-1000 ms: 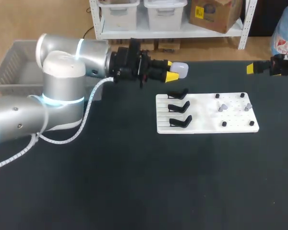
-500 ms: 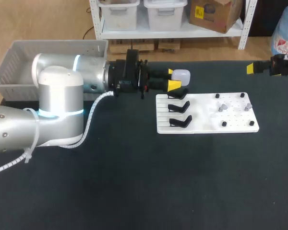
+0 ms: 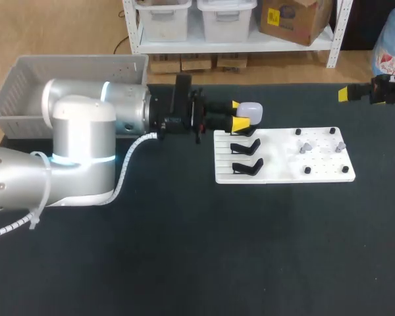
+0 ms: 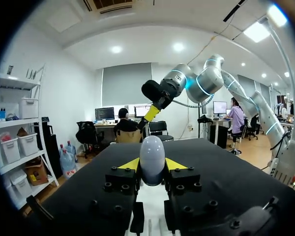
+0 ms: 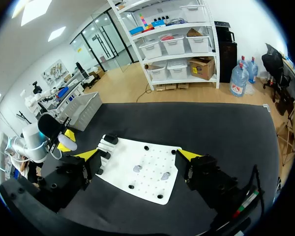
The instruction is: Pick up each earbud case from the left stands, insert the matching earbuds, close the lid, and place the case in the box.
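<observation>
left arm [image 3: 85, 131]: based at the left side, elbow folded, forearm laid level and pointed to the right
left wrist [image 3: 178, 108]: held horizontal, in line with the forearm
left gripper [image 3: 238, 114]: fingers pointed right, yellow tips pressed on the case [image 3: 251, 110] from two sides; case is seen sticking out past the tips
right arm [image 3: 390, 91]: only its end is seen, at the far right edge
right gripper [image 5: 137, 155]: fingers spread wide apart, raised and angled down, pointed toward the left arm

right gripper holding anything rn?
No. The right gripper is open, its two yellow-tipped fingers spread wide apart with nothing between them in the right wrist view.
</observation>
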`<state>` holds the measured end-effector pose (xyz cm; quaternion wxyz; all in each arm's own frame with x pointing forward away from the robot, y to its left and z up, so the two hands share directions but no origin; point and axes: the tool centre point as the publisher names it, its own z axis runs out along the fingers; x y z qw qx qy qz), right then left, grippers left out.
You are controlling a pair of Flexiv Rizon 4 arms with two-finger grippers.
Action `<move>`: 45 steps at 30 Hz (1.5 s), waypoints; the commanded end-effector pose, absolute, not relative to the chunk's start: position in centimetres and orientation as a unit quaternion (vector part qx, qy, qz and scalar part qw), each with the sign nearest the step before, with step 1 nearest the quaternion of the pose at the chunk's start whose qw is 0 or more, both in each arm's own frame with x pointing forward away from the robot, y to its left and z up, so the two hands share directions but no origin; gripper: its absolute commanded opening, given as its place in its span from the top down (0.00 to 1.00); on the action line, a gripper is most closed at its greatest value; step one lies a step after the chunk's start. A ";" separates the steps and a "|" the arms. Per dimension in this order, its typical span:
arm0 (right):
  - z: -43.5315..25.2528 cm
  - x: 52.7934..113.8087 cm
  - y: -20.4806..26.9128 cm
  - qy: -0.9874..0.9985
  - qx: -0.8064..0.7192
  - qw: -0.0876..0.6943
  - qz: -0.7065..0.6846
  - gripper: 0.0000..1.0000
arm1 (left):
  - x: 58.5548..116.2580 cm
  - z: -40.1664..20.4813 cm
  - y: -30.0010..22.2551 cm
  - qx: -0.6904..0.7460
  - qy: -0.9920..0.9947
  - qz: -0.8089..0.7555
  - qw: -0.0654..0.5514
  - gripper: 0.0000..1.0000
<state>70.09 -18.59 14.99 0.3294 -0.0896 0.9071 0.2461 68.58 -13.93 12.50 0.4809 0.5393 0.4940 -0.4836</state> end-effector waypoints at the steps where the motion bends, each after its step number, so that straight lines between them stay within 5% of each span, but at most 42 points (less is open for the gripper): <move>1: 15.0 70.1 -18.6 0.907 -0.090 0.330 0.246 0.00 | 68.9 12.4 -13.9 0.547 0.488 -0.487 0.475 1.00; 11: 15.0 69.4 -18.3 0.906 -0.097 0.330 0.249 0.00 | 68.9 12.4 -14.1 0.550 0.485 -0.488 0.474 1.00; 25: 16.1 60.3 -9.4 0.880 -0.200 0.304 0.304 0.00 | 68.9 12.4 -14.1 0.550 0.485 -0.488 0.474 1.00; 45: 14.3 63.3 -1.1 0.898 -0.201 0.269 0.284 0.00 | 68.9 12.4 -14.1 0.550 0.485 -0.488 0.474 1.00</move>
